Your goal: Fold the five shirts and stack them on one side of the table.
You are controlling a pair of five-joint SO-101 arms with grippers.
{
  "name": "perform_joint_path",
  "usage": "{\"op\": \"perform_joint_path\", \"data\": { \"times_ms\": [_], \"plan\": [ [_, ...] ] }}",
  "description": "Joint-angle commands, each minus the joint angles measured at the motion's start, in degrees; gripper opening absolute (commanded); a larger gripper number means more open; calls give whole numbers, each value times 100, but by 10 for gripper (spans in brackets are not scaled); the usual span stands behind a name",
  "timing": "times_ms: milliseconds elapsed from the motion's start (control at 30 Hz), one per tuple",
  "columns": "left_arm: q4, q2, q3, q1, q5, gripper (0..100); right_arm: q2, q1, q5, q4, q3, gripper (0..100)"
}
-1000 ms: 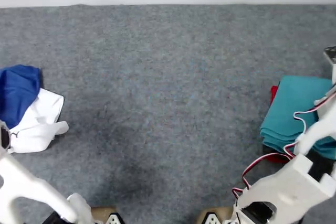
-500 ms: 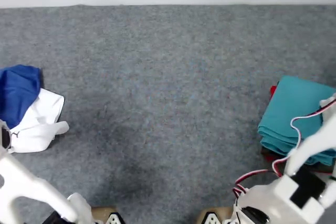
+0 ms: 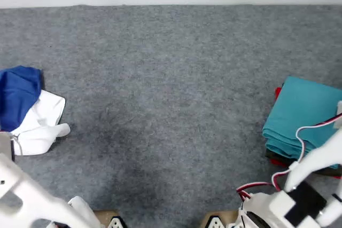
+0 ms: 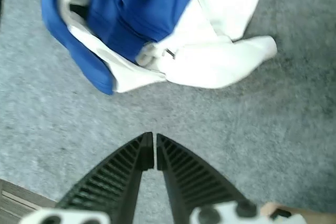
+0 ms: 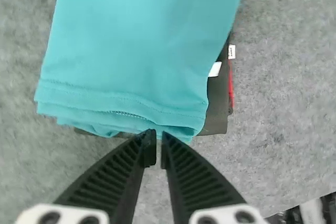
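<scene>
Table (image 3: 171, 68): You are looking at a grey felt-like top that runs across the whole high view, with a pale wall strip along the far edge.

Teal shirt (image 3: 302, 113) (image 5: 136, 40): You will find it folded flat at the right side of the table, on top of a pile. Its stitched hem faces the arms.

Black layer (image 5: 218, 116): It lies right under the teal shirt, sticking out along one side, with two small white tags at its edge.

Red layer (image 3: 278, 92): You see thin slivers of it peeking out from beneath the teal shirt at the far corner and the near edge.

Blue shirt (image 3: 18, 94) (image 4: 136, 9): It lies crumpled and unfolded at the left edge of the table, overlapping the white one.

White shirt (image 3: 40, 124) (image 4: 220, 56): It is loose too, touching the blue shirt, with a sleeve trailing toward the table's middle.

Right arm (image 3: 310, 190): It is at the near right, by the folded pile.

Left arm (image 3: 21, 196): It is at the near left, just short of the loose heap.

Right gripper (image 5: 156, 148): Its fingers are pressed almost together with nothing between them. In the wrist view the tips overlap the teal hem, and you cannot tell how high above it they are or whether they touch it.

Left gripper (image 4: 153, 150): Its fingers are likewise drawn together and hold nothing, over bare felt a little short of the blue and white shirts.
</scene>
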Motion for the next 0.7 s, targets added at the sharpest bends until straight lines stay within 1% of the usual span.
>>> {"op": "perform_joint_path", "data": {
  "times_ms": [0, 133, 267, 333, 400, 500, 567, 667],
  "plan": [
    [88, -229, 251, 0, 0, 19, -602, 40, -404, 251, -53, 9],
    [79, -273, 391, 0, 0, 19, -1367, -295, -466, 251, 536, 9],
    [35, -273, 400, 0, 9, 19, -2308, -629, -492, 251, 1697, 9],
    [-9, -273, 400, 0, 88, 19, -2774, -769, -765, 233, 2400, 9],
    [-132, -273, 400, 26, 360, 19, -3204, -875, -976, 224, 3068, 9],
    [-316, -273, 400, 352, 747, 19, -3749, -998, -1055, 215, 3903, 9],
    [-431, -273, 391, 686, 1037, 19, -4057, -1095, -1055, 215, 4316, 9],
    [-782, -246, 382, 1116, 1495, 19, -4444, -1112, -1073, 4, 4844, 9]
  ]
}}
